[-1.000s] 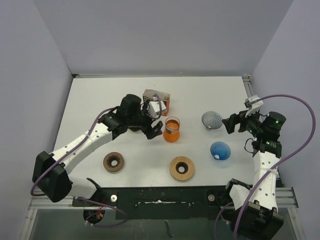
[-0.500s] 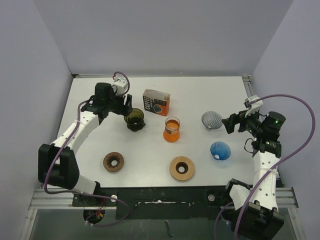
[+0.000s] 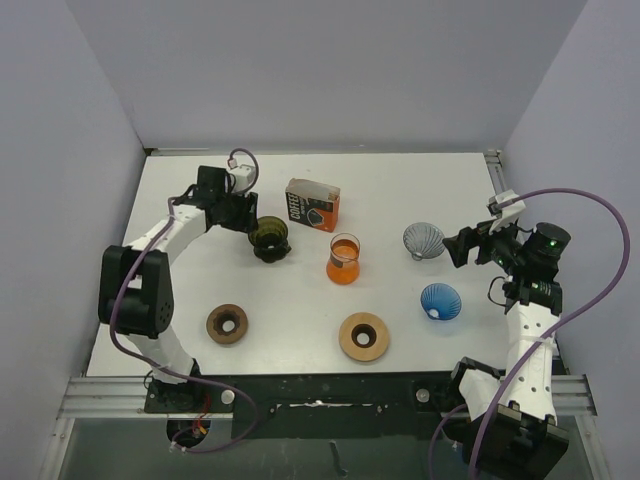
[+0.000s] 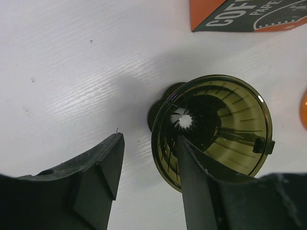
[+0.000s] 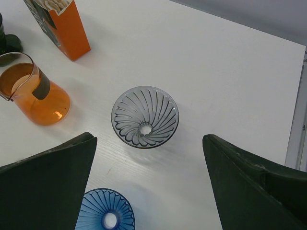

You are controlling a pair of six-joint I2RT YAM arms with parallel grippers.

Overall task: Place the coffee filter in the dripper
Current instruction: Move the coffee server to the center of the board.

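Observation:
A dark olive dripper point(image 3: 268, 237) stands at the back left of the table. My left gripper point(image 3: 248, 217) is open at its left side. In the left wrist view one finger point(image 4: 192, 182) reaches over the rim into the olive dripper point(image 4: 225, 120), and the other finger stays outside it, so my left gripper point(image 4: 148, 139) straddles the rim. An orange coffee filter box point(image 3: 313, 204) stands just right of it, with white filter edges at its open top point(image 5: 57, 5). No loose filter shows. My right gripper point(image 3: 458, 247) is open and empty, hovering by a grey dripper point(image 5: 145, 116).
An orange glass carafe point(image 3: 343, 259) stands mid-table. A blue dripper point(image 3: 440, 301) sits in front of the grey dripper point(image 3: 423, 239). Two wooden rings point(image 3: 227, 323) point(image 3: 363, 336) lie near the front edge. Walls enclose the table on three sides.
My left arm has drawn back from beside the carafe to the left of the olive dripper, which now shows. The right arm has not moved.

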